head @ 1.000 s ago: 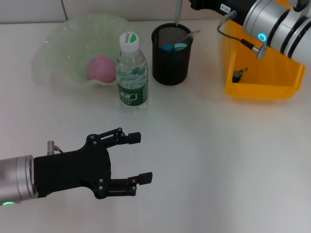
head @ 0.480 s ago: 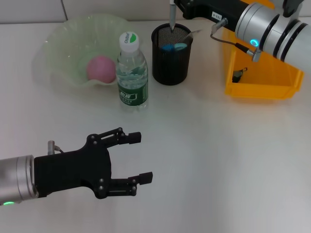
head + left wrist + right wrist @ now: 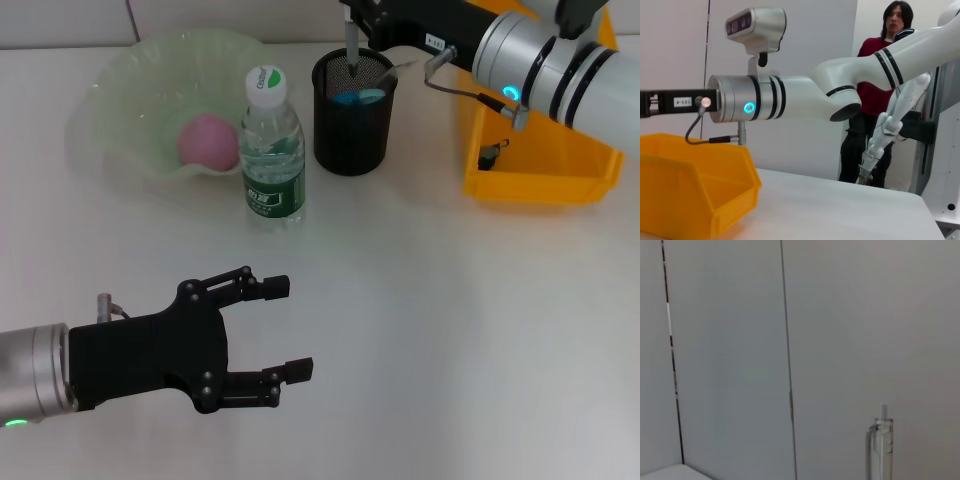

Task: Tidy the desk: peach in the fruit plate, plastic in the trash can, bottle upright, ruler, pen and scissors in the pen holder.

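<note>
Fingers of the left gripper [image 3: 283, 326] are spread with nothing between them, parked over the desk's [image 3: 430, 330] near left part, while at the far edge the right gripper [image 3: 352, 12] pinches the pen [image 3: 352, 45] upright, its tip at the pen holder's [image 3: 350, 115] mouth, beside the blue scissors [image 3: 356, 97] inside. To finish well, I judge it should lower straight and let go only once the tip is well inside. Its fingertips are cut off at the top, and whether the clear ruler is in the holder is hard to make out.
</note>
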